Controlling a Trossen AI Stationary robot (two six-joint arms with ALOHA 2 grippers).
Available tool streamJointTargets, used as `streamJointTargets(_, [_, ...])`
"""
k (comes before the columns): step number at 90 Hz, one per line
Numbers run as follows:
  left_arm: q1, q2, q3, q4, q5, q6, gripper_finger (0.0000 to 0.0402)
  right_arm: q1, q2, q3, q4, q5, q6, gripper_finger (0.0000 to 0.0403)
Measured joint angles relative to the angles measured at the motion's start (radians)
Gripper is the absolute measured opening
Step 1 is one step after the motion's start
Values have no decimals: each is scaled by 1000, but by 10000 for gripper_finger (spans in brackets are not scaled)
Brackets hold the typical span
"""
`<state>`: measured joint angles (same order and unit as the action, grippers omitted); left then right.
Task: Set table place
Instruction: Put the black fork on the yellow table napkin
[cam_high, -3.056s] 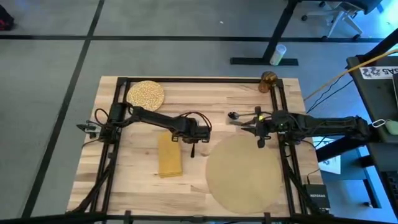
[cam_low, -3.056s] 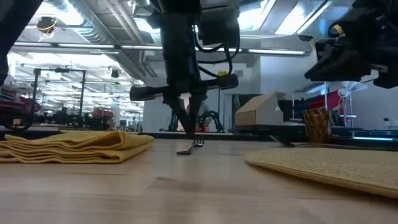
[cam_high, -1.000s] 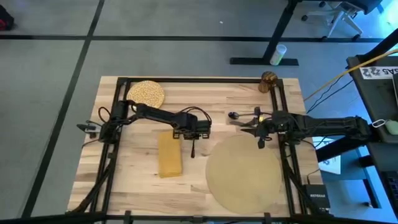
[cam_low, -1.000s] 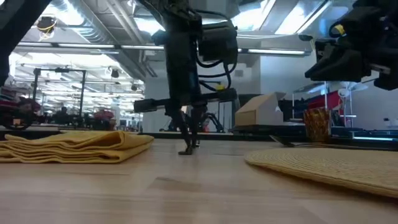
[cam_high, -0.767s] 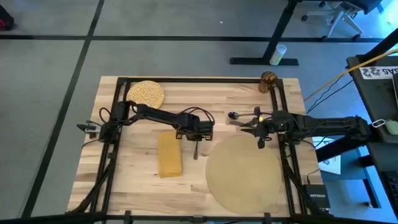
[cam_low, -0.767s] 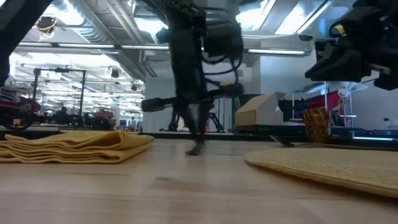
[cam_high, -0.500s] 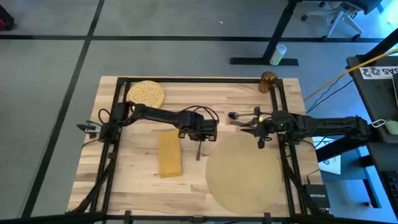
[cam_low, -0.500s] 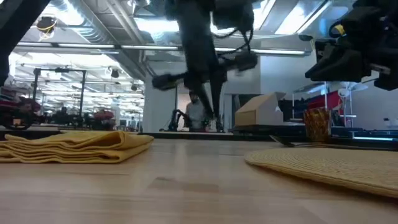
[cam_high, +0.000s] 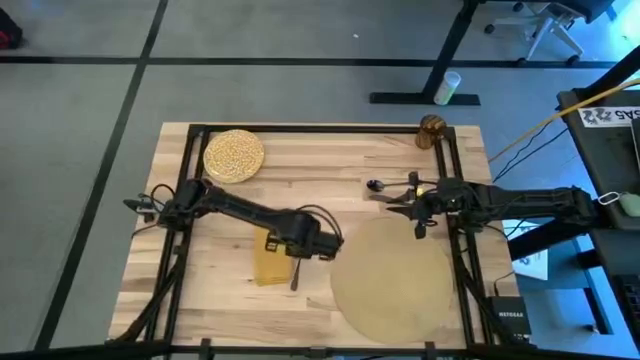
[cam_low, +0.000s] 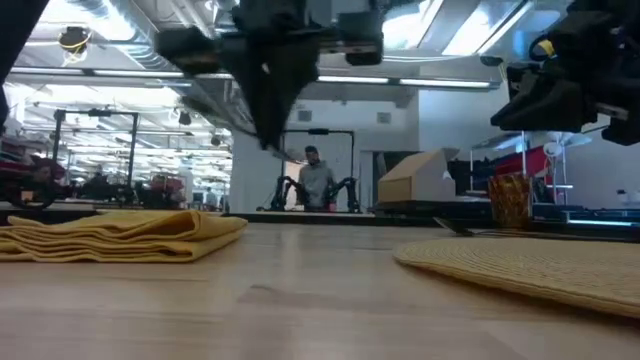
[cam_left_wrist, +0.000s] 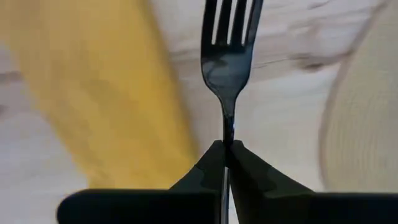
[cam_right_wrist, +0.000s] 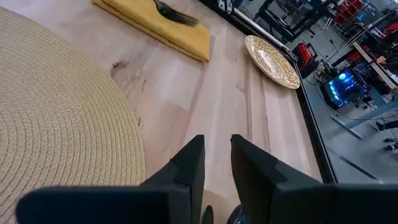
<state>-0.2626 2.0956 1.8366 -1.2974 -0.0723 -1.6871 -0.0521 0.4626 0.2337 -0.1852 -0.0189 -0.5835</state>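
My left gripper (cam_high: 303, 250) hangs above the table (cam_high: 330, 160), over the near right part of the mustard napkin (cam_high: 268, 262), shut on a dark fork (cam_left_wrist: 227, 56). In the low view the napkin (cam_low: 120, 235) lies flat on the wood. The round tan placemat (cam_high: 395, 280) lies at the near right. The speckled plate (cam_high: 234, 155) sits at the far left and the amber glass (cam_high: 432, 130) at the far right corner. My right gripper (cam_right_wrist: 216, 146) waits open by the placemat's far edge, next to a spoon (cam_high: 375, 185). My left gripper pinches the fork's thin handle (cam_left_wrist: 226, 138) between its two fingers. The fingers point down across the fork, its handle toward the table's near edge. The tined head (cam_left_wrist: 230, 25) sticks out to one side of the fingers. The fork is clear of the table, above the napkin's right edge.
Black rails (cam_high: 190, 160) frame the tabletop. Bare wood (cam_high: 310, 310) shows between the napkin and the placemat (cam_right_wrist: 56, 124). More dark cutlery (cam_high: 412, 182) lies by the right gripper. A person (cam_low: 316, 180) stands far off in the room behind.
My left gripper has lifted the fork, whose tines had rested on the wood, clear of the table. It first drifted a little toward the right edge, then went toward the near edge and leftward, ending by the napkin's near right part. It has stayed shut.
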Motion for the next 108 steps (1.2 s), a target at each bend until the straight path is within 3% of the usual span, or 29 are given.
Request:
streamJointTargets(54, [-35,-49,-125,35,-47,-74,0,0,0,0,1,-37,3,62])
streamJointTargets(68, [-58,-127,-238,141,-95,-137,0,0,0,0,1,-38,3,62])
streamJointTargets(92, [-76,-270,-512,324,-86,-222,0,0,0,0,3,-44,3,62])
streamJointTargets(108, [-49,-325,-594,338,-91,-212,0,0,0,0,4,-44,3,62])
